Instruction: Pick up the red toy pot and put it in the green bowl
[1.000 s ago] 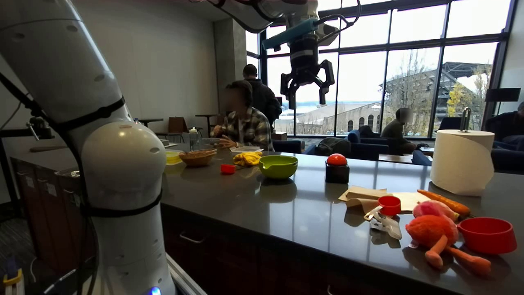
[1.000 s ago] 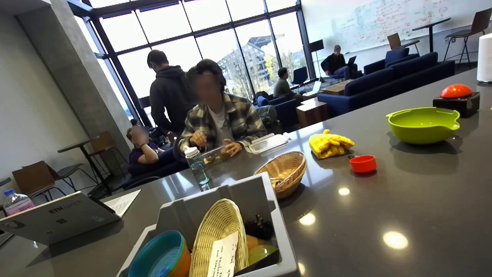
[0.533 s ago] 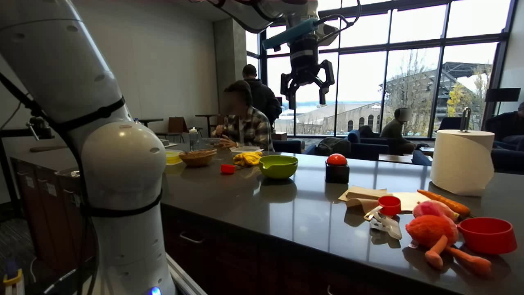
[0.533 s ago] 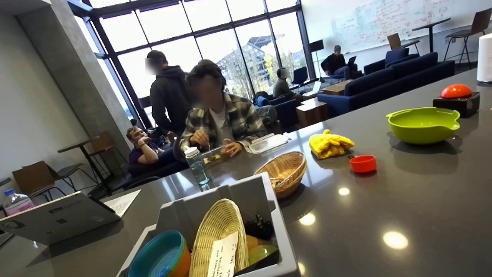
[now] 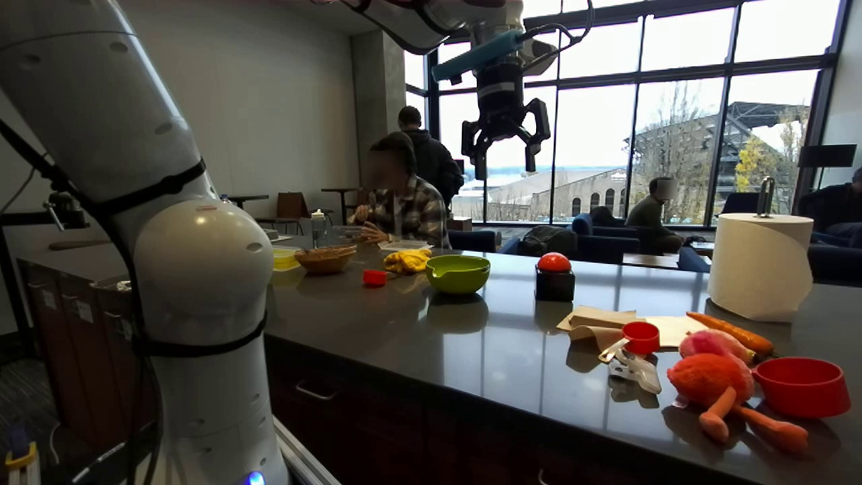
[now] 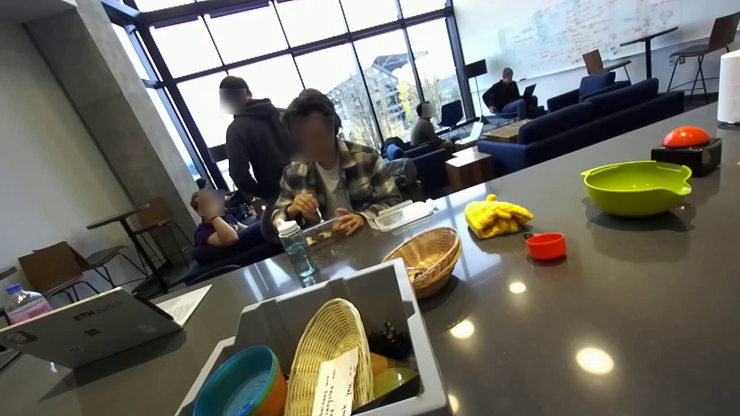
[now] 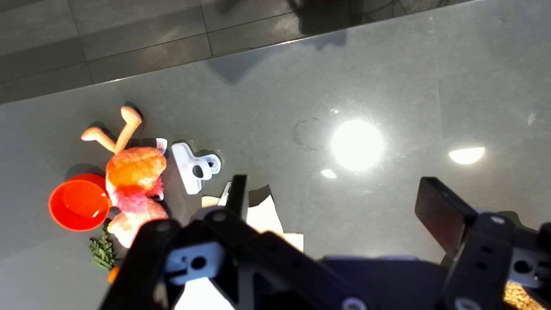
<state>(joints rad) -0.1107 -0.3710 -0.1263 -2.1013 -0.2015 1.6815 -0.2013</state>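
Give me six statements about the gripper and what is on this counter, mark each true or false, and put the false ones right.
1. The gripper hangs above the counter with its jaws open. True.
2. The green bowl stands rim up on the counter. True.
3. The gripper is holding the green bowl. False: it holds nothing.
4. In the wrist view, a white clip lies near a plush toy. True.
5. The white clip lies inside the green bowl. False: it lies on the counter.
6. The plush toy is blue all over. False: it is orange and pink.
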